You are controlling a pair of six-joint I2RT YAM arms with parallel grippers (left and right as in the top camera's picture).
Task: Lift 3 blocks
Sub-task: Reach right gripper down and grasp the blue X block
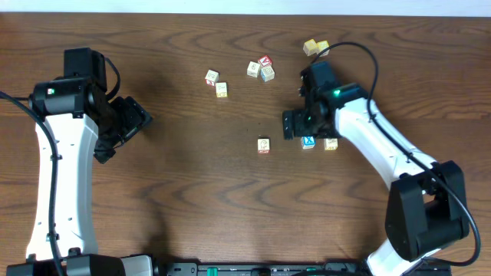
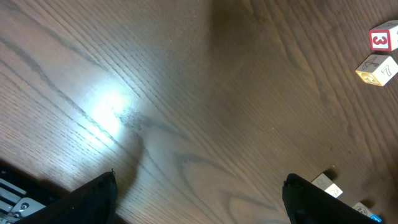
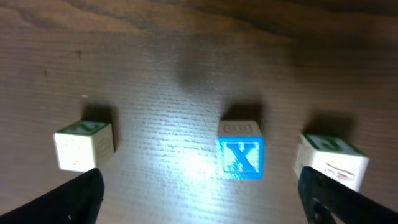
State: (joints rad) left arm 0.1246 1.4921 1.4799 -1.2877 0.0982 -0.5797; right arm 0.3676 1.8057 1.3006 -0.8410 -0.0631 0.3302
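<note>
Dark wood-grain table (image 1: 192, 192), with a bright glare patch in the left wrist view.

Arms: the right arm (image 1: 383, 146) and the left arm (image 1: 61, 169) are white with black joints, their bases cut off at the lower edge.

Grippers: the right gripper (image 3: 199, 183) has its jaws spread wide and grips nothing. Only its dark fingertips (image 3: 81, 196) show, cropped by the frame. The left gripper (image 2: 199, 196) is likewise wide apart and empty over bare wood, well apart from the task's three blocks.

Blocks, all resting on the table in a rough row beside the right gripper:
- blue block (image 3: 240, 155): blue "X" on its front face. It lies midway across the right wrist view, touched by neither finger.
- cream block with yellow trim (image 1: 331, 143): just beside the blue one. Its markings are too small to read.
- cream block with red trim (image 1: 263, 146): apart on the other side, drawing illegible.

Other cubes:
- red-framed cube (image 2: 382, 38): red "3", partly cut by the frame edge.
- yellow-edged cube (image 2: 376, 68): faint line drawing, unclear.
- pale yellow pair (image 1: 314, 47): markings unreadable.
- cluster of three cubes (image 1: 261, 69): letters unreadable.
</note>
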